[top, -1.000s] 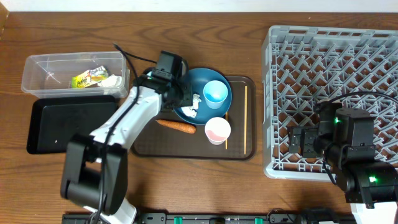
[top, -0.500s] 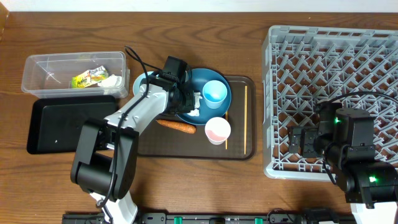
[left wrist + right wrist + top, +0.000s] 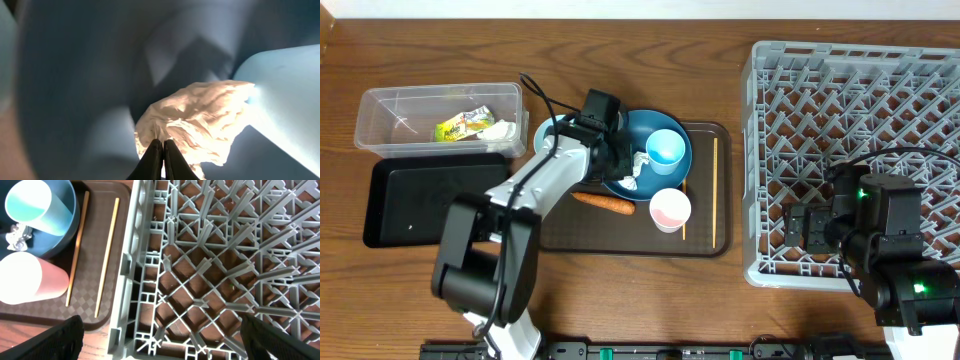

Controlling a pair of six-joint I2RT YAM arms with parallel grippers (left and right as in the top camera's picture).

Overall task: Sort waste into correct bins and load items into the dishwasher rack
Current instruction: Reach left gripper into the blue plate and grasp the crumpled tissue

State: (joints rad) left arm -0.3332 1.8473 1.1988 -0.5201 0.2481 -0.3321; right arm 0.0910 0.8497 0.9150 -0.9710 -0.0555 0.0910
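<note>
At the far left of the surface sits the clear tub [image 3: 390, 108], with a yellow snack wrapper [image 3: 458, 126] and a white tissue [image 3: 500, 130] already in it, and the black tray [image 3: 420, 200] lies just in front, bare. Next comes the left arm, reaching over the brown serving tray [image 3: 705, 245] to the blue dish [image 3: 638, 128]. Its left pincer [image 3: 159, 150] is closed, the two tips pressed together on a fold at the near edge of the crumpled tissue wad [image 3: 200, 120], which lies in the dish right beside the light-blue cup [image 3: 666, 150]. That wad looks feather-light and soft, so I'd say a pinch on any raised fold will carry it. The risk is that a thin fold tears or slips free, so a deeper bite into the bulk would be safer. The carrot [image 3: 603, 203] lies on the serving tray in front of the dish, with the pink cup [image 3: 670, 208] just to its right and the chopsticks [image 3: 715, 190] laid lengthwise beyond that. These are thin, stiff and likely fiddly to lift off a flat tray. At the far right stands the dishwasher rack [image 3: 860, 100], with nothing loaded that I can see, and the right pincer [image 3: 161, 330] hangs over its near corner, fingers spread wide and holding nothing.
</note>
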